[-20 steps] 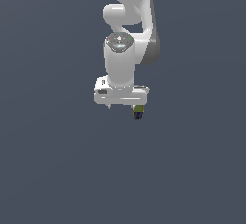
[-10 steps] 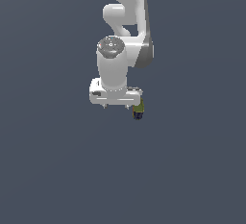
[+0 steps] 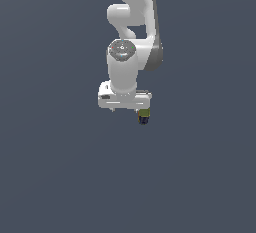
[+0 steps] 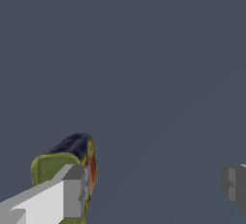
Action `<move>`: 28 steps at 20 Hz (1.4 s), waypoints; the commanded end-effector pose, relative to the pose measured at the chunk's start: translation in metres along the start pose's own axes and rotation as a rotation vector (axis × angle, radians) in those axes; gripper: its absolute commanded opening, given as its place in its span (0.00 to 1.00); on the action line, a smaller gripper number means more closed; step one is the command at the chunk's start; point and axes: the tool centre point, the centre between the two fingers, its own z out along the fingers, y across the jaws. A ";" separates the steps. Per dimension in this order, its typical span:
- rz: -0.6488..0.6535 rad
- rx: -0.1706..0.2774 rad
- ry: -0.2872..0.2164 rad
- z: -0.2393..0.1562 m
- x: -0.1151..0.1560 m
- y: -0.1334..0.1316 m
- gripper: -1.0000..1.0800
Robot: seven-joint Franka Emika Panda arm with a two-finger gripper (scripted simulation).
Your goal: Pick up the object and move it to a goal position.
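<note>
Olive-yellow at one end and dark navy at the other, with a streak of orange along one edge: small boxy block (image 3: 144, 115), tucked under the end of the white parallel-jaw gripper (image 3: 129, 110) on the exterior view's right. Seen in the wrist view pressed against or just behind one grey-tipped finger (image 4: 72, 189), yellow end nearer the camera, navy end pointing away. Second finger (image 4: 234, 188) well apart on the far side, with nothing but bare slate-grey ground (image 4: 158, 74) in the gap.

Jaws spread wide, then, gripping nothing. Block off-centre, at the very edge of the opening rather than midway. Cannot tell whether sitting inside the gap or partly outside that finger, nor whether resting on the ground or touching the pad. Long axis apparently running away from the wrist camera, roughly crosswise to the closing line.

Probably needed: a sideways shift toward the exterior view's right, to centre the block before closing. Risk otherwise: a nudge, not a grasp.
</note>
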 end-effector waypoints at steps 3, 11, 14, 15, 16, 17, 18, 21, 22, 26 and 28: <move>-0.013 -0.001 0.012 0.011 -0.011 -0.022 0.96; -0.042 -0.001 0.041 0.036 -0.045 -0.072 0.96; -0.050 0.000 0.049 0.041 -0.054 -0.083 0.96; -0.051 0.001 0.050 0.043 -0.057 -0.086 0.96; -0.053 0.001 0.052 0.044 -0.059 -0.088 0.96; -0.054 0.001 0.053 0.045 -0.061 -0.090 0.96; -0.056 0.001 0.054 0.046 -0.062 -0.092 0.96; -0.057 0.002 0.056 0.047 -0.064 -0.094 0.96; -0.057 0.002 0.054 0.046 -0.063 -0.093 0.96; -0.057 0.002 0.054 0.052 -0.063 -0.093 0.96; -0.057 0.002 0.054 0.058 -0.063 -0.093 0.96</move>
